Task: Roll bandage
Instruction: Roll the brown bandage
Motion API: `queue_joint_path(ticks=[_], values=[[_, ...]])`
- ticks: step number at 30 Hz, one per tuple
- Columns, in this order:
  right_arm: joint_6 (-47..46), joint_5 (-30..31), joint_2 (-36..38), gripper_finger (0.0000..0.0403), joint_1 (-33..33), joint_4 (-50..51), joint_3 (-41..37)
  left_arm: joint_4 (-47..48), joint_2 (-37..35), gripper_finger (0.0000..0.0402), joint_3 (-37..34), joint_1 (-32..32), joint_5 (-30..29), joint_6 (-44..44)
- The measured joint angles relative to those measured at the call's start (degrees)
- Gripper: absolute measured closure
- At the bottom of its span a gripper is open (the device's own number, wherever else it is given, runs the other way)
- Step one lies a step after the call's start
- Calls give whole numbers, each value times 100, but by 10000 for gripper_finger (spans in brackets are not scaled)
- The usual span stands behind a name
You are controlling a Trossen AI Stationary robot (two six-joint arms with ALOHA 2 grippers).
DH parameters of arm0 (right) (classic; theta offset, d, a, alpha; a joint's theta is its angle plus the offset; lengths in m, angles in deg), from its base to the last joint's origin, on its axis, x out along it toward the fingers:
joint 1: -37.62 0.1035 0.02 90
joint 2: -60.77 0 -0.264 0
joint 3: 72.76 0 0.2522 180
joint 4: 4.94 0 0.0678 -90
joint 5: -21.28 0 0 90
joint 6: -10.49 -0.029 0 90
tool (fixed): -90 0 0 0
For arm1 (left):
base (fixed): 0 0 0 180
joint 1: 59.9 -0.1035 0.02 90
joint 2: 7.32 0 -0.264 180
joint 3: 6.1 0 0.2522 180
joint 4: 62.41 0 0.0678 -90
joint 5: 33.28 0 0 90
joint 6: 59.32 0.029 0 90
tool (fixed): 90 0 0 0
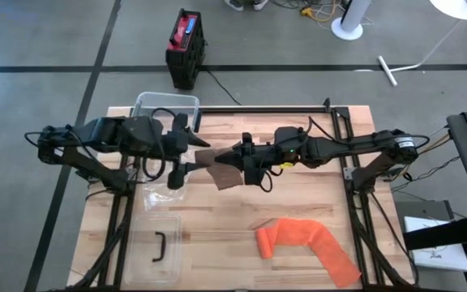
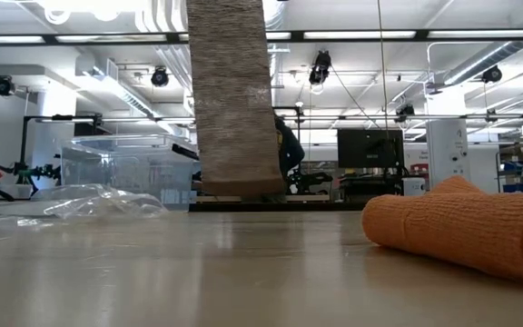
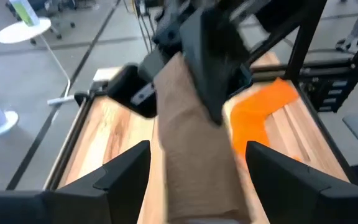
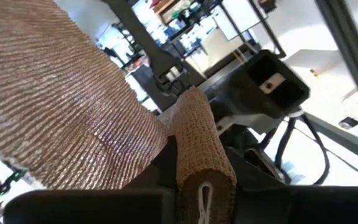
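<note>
Centrally, above the table (image 1: 217, 235), the right gripper (image 1: 246, 154) is clamped on the rolled end of the brown bandage (image 1: 221, 169) (its tail hangs down clear of the wood). Facing it, the left gripper (image 1: 186, 154) stands with fingers (image 3: 120, 171) spread either side of the strip, gripping nothing. Step in hand, as judged: winding the strip onto its roll in mid-air. Next, the left fingers should pinch the loose tail and keep it taut. An orange bandage (image 1: 306, 243) lies nearer the table's front, untouched.
</note>
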Motion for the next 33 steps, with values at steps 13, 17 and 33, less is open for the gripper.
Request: queue_joint_path(ticks=[13, 17, 33], values=[[-39, -282, -12, 359, -7, 110, 0, 258, 128, 171, -1, -17, 32, -207], [27, -330, -12, 359, -7, 104, 0, 353, 150, 171, -1, -17, 37, -247], [-426, -572, 10, 284, -19, 404, 2, 631, 279, 314, -10, -15, 139, -47]])
